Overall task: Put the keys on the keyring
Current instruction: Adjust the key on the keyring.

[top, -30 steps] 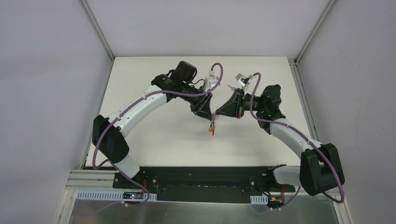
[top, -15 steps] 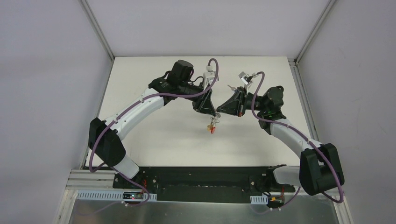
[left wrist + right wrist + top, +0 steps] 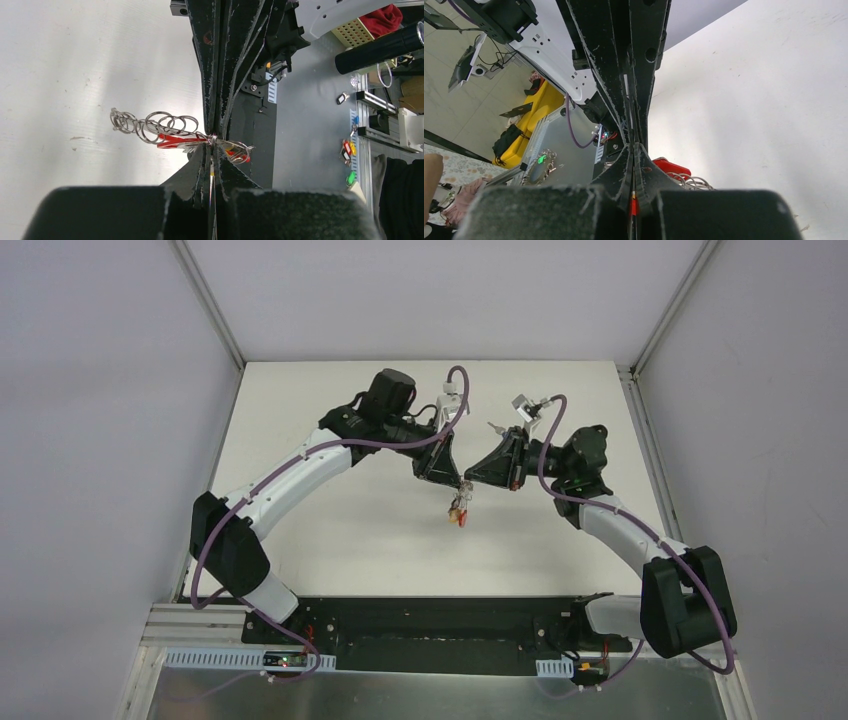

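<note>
— What are the arms (image 3: 300, 462) like?
— White tubes, bulky black joints (image 3: 232, 545), a purple cable (image 3: 193, 575) looping along each.
— The fingers (image 3: 195, 175)?
— Black wedges, narrowing to the tip, edges scuffed pale, a few round holes.

My top cam sits high behind the arm bases and looks down & fwd from far off; I get the whole table (image 3: 330, 540). L wrist cam rides behind the left gripper (image 3: 212, 150), v. close, facing along its fingers, table at pic left. R wrist cam likewise behind the right gripper (image 3: 634, 152), table at pic right. All 3 share the spot where both tips meet, w/ the keyring (image 3: 458, 510).
</note>
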{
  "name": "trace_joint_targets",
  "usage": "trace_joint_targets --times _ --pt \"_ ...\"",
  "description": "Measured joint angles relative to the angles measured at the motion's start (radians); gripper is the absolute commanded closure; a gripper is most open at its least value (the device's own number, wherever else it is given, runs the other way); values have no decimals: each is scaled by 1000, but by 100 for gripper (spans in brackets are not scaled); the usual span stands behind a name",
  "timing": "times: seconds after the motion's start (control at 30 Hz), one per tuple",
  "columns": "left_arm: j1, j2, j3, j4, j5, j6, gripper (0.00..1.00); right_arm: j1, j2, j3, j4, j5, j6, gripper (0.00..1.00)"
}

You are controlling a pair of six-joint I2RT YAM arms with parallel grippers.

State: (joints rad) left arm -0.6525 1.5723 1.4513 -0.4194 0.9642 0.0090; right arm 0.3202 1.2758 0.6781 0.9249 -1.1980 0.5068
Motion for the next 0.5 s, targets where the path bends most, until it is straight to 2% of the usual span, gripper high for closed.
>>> trace_joint_targets --times 0.2,0.27,0.33,0.5 --pt "0 47 125 -180 -53 35 100 0 0 1 -43 -5 -73 83" --pt "-3 76 194 -265 -84 63 100 0 0 1 -83 -15 -106 79" --pt "-14 123 305 -401 -133 119 100 0 0 1 -130 -30 -151 70" --pt "-50 171 372 -553 -174 165 100 6 -1 1 -165 -50 -187 63"
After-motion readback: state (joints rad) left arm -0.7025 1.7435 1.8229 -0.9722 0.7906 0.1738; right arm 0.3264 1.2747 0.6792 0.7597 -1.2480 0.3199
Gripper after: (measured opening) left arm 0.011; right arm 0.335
